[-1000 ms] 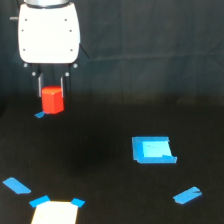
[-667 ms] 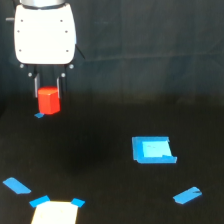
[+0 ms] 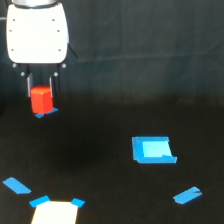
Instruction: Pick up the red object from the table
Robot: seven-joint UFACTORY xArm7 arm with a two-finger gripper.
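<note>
Slippage looks the main risk, since the white-bodied gripper (image 3: 41,90) clamps the small matte red-orange block (image 3: 41,99) only by its upper sides, just above the black matte table (image 3: 110,100) at the exterior view's left.

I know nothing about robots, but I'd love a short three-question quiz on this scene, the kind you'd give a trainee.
1. True or false: the red object sits between the fingers of the gripper.
2. Which lies nearest the exterior view's right edge? A) the pale rectangle B) the square blue patch C) the slanted blue strip
3. Fill in: the small blue tape piece peeking out just under the red object lies on the black ____.

Key
1. True; dark fingers flank both sides of it.
2. C
3. table
</note>
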